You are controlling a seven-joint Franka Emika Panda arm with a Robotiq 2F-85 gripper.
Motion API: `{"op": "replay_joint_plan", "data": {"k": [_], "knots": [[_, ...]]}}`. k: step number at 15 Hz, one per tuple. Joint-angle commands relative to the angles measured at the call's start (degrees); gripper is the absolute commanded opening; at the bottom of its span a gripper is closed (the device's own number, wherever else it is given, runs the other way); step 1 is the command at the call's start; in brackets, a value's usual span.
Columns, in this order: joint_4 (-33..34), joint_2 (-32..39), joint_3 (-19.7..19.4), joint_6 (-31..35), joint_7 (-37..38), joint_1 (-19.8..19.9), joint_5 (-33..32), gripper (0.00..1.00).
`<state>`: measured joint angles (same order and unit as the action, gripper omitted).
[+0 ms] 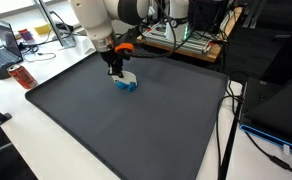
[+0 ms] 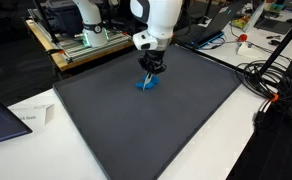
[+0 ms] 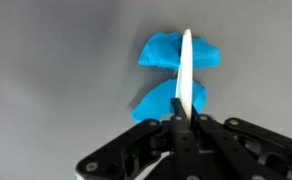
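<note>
The gripper (image 3: 181,120) is pressed together on the near end of a thin white blade (image 3: 185,65), which stands edge-on across a blue lump (image 3: 162,50). The lump lies on the dark tabletop (image 1: 136,130), toward its far side in both exterior views. In the wrist view the lump shows two lobes, one above the other, both crossed by the blade, and whether they join beneath it cannot be told. The pinch holds only the blade's narrow end, so a sideways push could probably twist or slip it between the fingers. The lump looks soft and nothing pins it, so it might cling to the blade or skid on the tabletop. The arm (image 2: 161,20) reaches down from above, wrist close to vertical, with the gripper (image 1: 116,68) pointing straight down over the blue lump (image 1: 126,84).
</note>
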<state>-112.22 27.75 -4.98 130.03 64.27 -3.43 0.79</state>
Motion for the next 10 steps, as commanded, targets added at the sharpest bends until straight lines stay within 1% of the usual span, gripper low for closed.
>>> {"op": "replay_joint_plan", "data": {"k": [1, 7, 10], "knots": [[-0.87, 3.52, 0.6, 2.36, -2.54, 0.46, 2.0, 0.01], [-0.27, 6.41, 1.27, 2.09, -4.92, 0.58, 2.61, 0.01], [-0.35, 6.34, 1.67, 2.06, -7.87, 1.2, 3.42, 0.01]]}}
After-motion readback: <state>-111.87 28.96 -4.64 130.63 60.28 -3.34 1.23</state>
